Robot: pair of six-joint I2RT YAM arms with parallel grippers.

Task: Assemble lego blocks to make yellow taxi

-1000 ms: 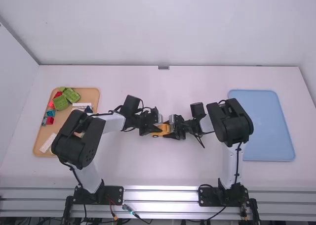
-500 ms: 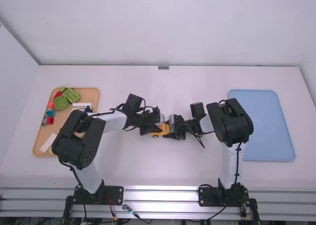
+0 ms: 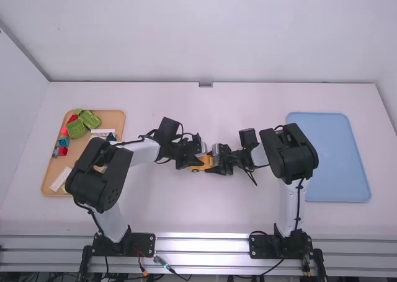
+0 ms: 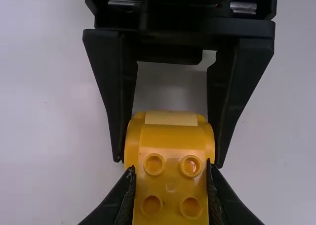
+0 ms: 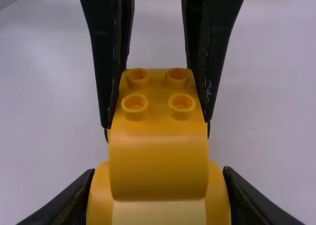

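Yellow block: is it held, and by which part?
Left gripper holds the yellow block by the sides of its studded end, right gripper its wider end.

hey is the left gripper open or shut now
Shut: the left gripper has its fingers against both sides of the yellow piece.

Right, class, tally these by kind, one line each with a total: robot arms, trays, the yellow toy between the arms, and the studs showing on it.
Robot arms: 2 (left arm, right arm)
Trays: 2 (tan tray, blue tray)
Yellow toy: 1
Studs: 4
Total: 9
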